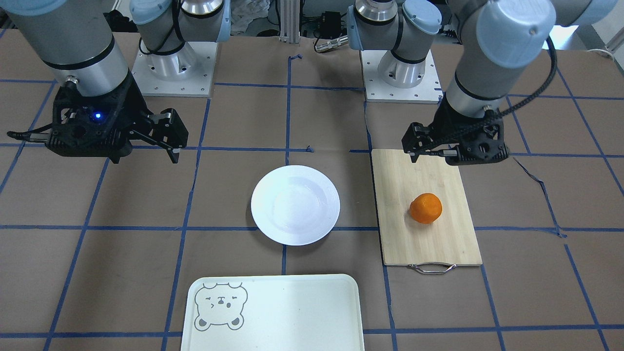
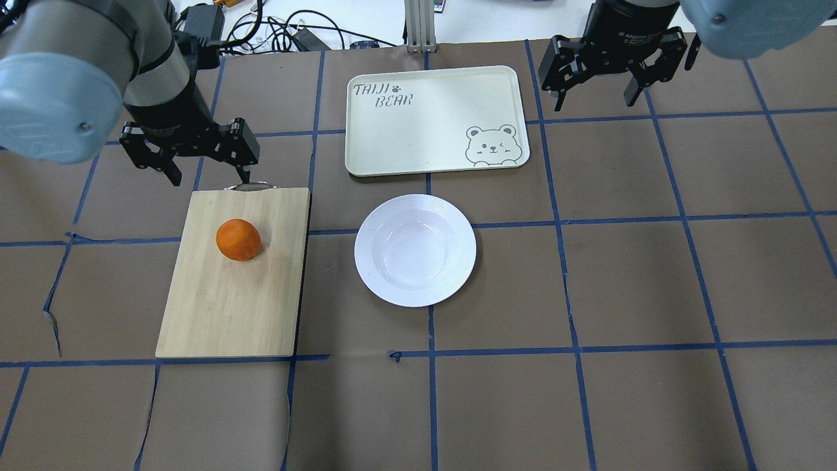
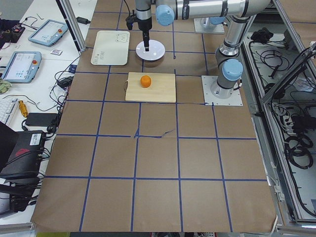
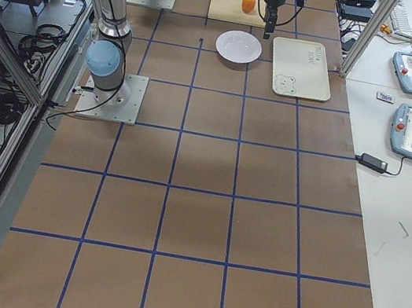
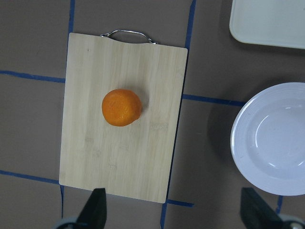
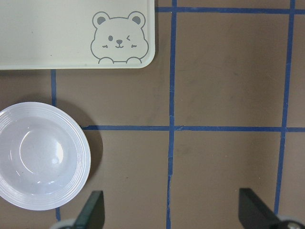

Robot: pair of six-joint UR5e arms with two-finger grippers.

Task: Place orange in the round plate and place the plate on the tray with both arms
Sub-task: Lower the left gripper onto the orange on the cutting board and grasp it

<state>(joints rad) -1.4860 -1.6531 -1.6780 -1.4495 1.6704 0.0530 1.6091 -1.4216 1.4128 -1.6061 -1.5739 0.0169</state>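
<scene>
On the brown tabletop (image 2: pixel 621 261) taped in blue squares, the orange (image 2: pixel 239 239) sits loose on the bamboo cutting board (image 2: pixel 229 307), apart from the empty round plate (image 2: pixel 415 252) and the tray (image 2: pixel 418 131). An off-centre pinch would likely roll it away. The left gripper (image 2: pixel 210 175) and right gripper (image 2: pixel 596 99) hover with jaws wide, holding nothing.

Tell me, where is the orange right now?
In the overhead view the orange sits on the bamboo cutting board at the left, with the round plate to its right and the left gripper near the board's handle.
</scene>
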